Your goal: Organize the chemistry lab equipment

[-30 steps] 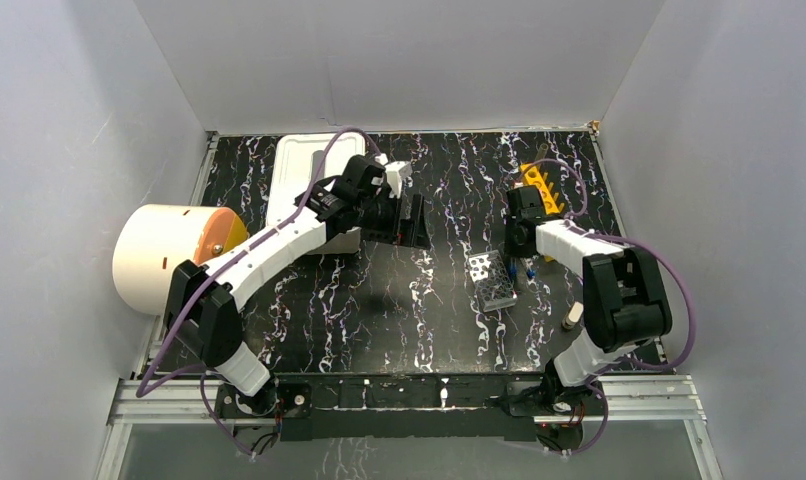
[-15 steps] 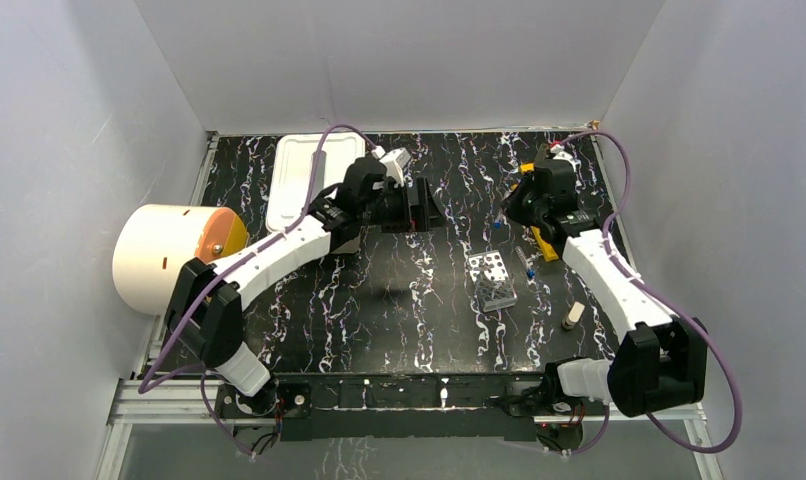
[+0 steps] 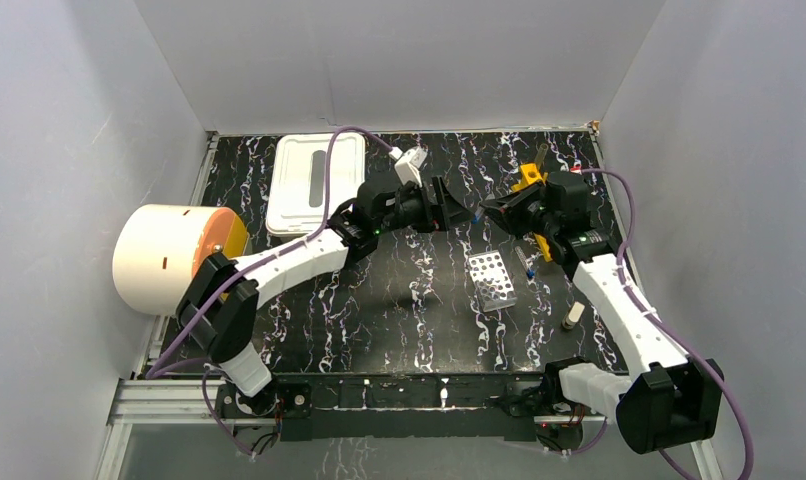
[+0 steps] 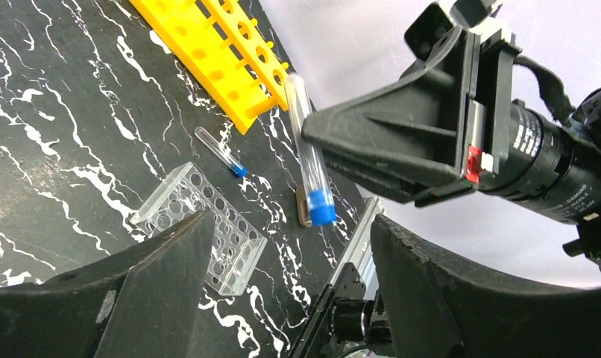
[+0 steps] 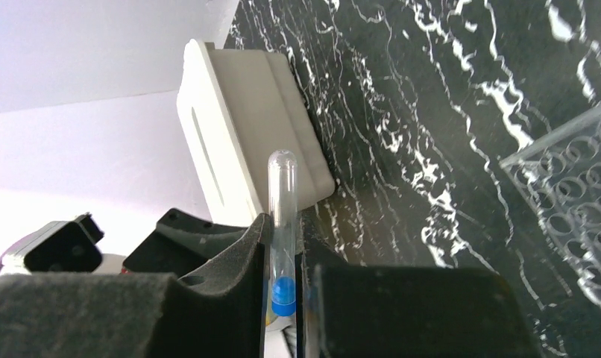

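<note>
My right gripper is shut on a clear tube with a blue cap and holds it in the air over the back middle of the table. From the left wrist the same tube sticks out of the right gripper's black fingers. My left gripper is open and empty, facing the tube just short of it. From above the two grippers, left and right, nearly meet. A perforated rack lies on the table, a blue-capped vial beside it. The yellow rack lies behind.
A white lidded tray sits at the back left. The big cream cylinder lies at the left edge. A small beige piece lies at the right. White walls enclose the black marbled table.
My right gripper rose from beside the perforated rack with the tube and swung left. My left gripper reached right to meet it.
</note>
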`<action>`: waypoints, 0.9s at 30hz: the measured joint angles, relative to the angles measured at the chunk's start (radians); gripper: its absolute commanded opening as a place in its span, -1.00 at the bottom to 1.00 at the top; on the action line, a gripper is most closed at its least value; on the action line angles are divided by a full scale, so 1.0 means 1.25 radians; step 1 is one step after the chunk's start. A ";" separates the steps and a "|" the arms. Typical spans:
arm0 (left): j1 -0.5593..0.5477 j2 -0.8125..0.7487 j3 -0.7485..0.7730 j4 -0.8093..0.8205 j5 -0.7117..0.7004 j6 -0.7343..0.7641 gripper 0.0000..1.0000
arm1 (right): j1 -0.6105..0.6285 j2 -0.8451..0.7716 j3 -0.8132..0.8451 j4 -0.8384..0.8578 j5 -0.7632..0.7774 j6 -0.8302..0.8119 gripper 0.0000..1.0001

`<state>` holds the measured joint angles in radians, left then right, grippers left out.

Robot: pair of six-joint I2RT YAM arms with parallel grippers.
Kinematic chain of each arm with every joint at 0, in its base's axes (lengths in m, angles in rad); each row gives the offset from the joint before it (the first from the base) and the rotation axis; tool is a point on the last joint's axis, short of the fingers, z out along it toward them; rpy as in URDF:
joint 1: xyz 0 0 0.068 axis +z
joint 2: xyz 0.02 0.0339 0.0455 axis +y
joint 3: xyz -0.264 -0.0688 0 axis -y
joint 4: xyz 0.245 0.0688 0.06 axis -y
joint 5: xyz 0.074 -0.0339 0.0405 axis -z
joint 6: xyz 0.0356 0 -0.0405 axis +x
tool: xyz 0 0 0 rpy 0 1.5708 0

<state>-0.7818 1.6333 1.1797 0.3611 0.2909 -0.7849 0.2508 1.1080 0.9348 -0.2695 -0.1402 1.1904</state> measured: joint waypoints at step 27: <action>-0.010 0.077 0.051 -0.013 0.035 -0.081 -0.73 | -0.009 0.019 -0.066 0.056 -0.078 0.177 -0.68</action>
<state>-0.7944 1.7290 1.2430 0.3443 0.3344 -0.8867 0.2394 1.1320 0.8524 -0.1989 -0.2375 1.4117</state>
